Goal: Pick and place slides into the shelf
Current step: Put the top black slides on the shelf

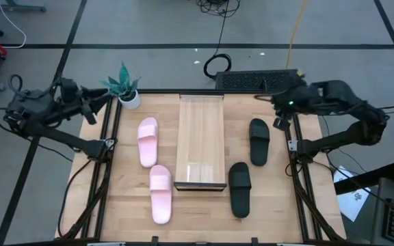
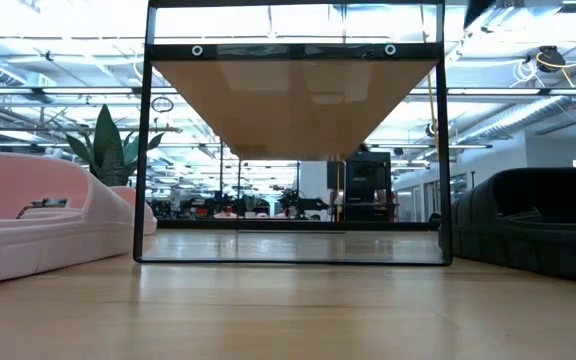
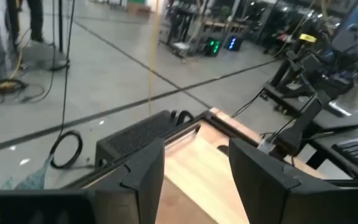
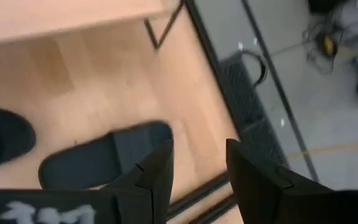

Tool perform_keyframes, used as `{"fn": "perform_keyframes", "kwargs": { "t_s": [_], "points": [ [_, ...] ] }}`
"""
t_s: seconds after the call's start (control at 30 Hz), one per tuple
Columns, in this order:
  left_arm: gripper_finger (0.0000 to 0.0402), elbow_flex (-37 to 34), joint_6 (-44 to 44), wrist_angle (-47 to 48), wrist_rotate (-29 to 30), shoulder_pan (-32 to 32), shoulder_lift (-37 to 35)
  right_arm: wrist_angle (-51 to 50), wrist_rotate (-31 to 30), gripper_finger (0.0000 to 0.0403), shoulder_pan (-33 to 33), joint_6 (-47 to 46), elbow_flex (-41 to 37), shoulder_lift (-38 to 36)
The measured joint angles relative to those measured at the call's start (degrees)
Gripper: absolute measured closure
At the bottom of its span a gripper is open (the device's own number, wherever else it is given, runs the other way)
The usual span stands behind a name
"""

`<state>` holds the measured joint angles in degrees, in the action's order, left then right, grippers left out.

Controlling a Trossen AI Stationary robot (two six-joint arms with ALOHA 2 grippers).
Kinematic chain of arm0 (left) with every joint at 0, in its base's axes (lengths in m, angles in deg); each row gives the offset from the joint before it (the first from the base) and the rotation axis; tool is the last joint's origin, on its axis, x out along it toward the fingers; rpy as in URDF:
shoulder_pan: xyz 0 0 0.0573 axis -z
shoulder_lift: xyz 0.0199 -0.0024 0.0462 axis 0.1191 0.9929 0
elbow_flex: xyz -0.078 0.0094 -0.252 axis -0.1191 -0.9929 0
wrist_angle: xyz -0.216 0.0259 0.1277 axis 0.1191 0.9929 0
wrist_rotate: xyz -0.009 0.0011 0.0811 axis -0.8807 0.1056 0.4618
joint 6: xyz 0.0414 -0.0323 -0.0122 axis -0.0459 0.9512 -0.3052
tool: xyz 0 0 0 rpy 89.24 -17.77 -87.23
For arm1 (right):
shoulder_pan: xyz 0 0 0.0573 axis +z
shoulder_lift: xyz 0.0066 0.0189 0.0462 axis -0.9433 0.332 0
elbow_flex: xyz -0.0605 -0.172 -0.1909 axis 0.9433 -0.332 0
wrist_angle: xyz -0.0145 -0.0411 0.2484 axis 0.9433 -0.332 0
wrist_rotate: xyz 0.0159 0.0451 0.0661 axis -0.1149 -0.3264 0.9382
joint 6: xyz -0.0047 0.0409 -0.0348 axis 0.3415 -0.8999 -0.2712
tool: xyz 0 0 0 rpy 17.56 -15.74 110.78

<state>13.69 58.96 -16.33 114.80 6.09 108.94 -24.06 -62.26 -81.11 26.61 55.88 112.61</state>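
Observation:
The shelf [image 1: 200, 141] is a long light-wood rack standing mid-table, and it fills the low view [image 2: 293, 110]. Two pale pink slides lie flat to its left, one farther [image 1: 147, 141] and one nearer [image 1: 161, 193]. Two black slides lie flat to its right, one farther [image 1: 259, 141] and one nearer [image 1: 239, 188]. My left gripper [image 1: 105, 100] hovers open at the table's far left corner [image 3: 194, 180]. My right gripper [image 1: 274, 101] hovers open near the far right corner [image 4: 199, 168], above and beyond the farther black slide [image 4: 101, 163].
A small potted plant [image 1: 124, 87] stands at the far edge, left of the shelf. A black box [image 1: 255, 80] and cables lie just beyond the far edge. Dark frame rails run along the table's left and right sides. Bare wood lies between the near edge and the slides.

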Motion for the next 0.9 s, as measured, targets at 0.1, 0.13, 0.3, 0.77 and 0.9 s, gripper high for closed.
{"fn": "perform_keyframes", "kwargs": {
  "t_s": [0.1, 0.13, 0.3, 0.77, 0.9],
  "points": [
    [0.0220, -0.22, 1.62, 0.19, -0.04, 0.00, 0.14, 1.01, 3.16, 0.0266, 0.00, 0.09, -5.33, -1.13],
    [0.0220, -0.22, 1.91, 0.18, -0.11, 0.00, 0.12, 1.04, 5.01, 0.0266, 0.00, 0.06, -6.92, -1.39],
    [0.0220, -0.24, 1.96, 0.20, -0.17, 0.00, 0.01, 5.25, 18.34, 0.0266, 0.22, -3.87, -14.47, -1.77],
    [0.0220, -0.26, -2.44, 0.31, -0.02, 0.00, -0.01, 21.74, 26.90, 0.0266, 3.21, -1.45, -35.57, -1.75],
    [0.0220, -0.26, -2.63, 0.67, 0.06, 0.00, -0.01, 23.73, 24.50, 0.0266, 3.23, -1.25, -39.74, -1.76]
  ]
}}
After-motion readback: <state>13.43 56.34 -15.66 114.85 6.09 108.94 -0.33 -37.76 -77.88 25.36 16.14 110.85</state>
